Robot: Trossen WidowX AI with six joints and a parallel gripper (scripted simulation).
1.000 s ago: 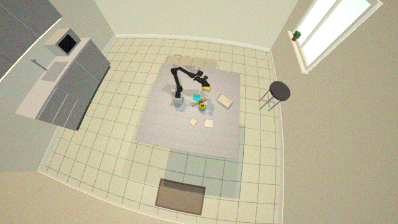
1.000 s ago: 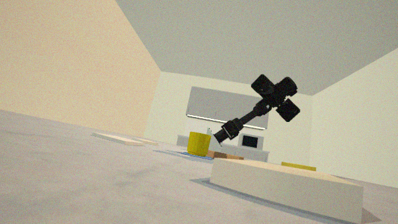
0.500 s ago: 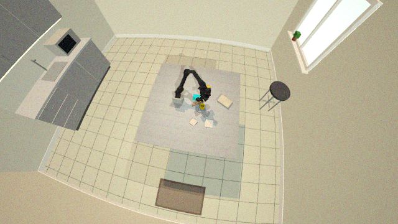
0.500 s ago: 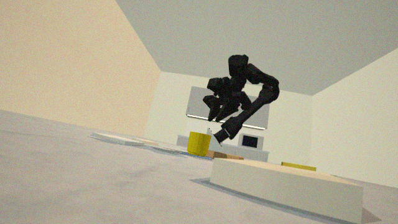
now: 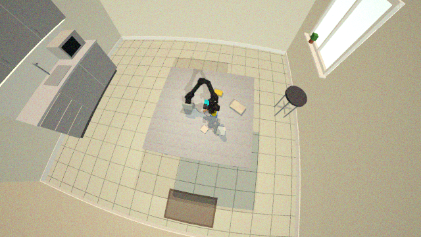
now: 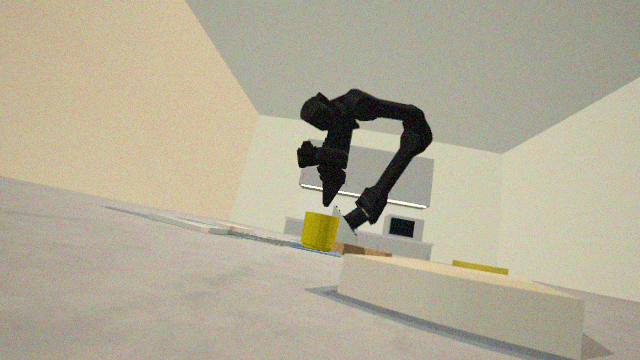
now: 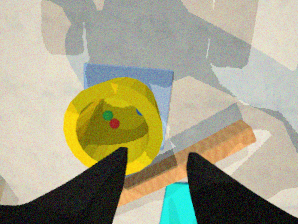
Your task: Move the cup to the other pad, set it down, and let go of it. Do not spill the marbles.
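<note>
A yellow cup [image 5: 214, 114] [image 6: 320, 230] stands upright on a blue pad [image 7: 129, 74] [image 6: 320, 251]. A green marble [image 7: 107, 115] and a red marble [image 7: 115, 123] lie inside it, with a blue one at the inner wall. My gripper [image 7: 157, 156] [image 6: 327, 202] [image 5: 212, 108] hangs just above the cup's rim, a little to one side. Its fingers are partly open with nothing between them. A cyan pad [image 7: 176, 207] [image 5: 206, 102] lies close by, mostly hidden by the fingers in the wrist view. A wooden plank [image 7: 214, 145] [image 6: 361, 248] lies between the two pads.
A beige block [image 5: 237, 106] [image 6: 450, 295] and a flat yellow block [image 5: 218, 92] [image 6: 480, 266] lie on the grey table top [image 5: 171, 131]. Two small flat tiles [image 5: 204, 129] [image 5: 222, 130] lie near the cup. A round stool [image 5: 296, 95] stands off the table.
</note>
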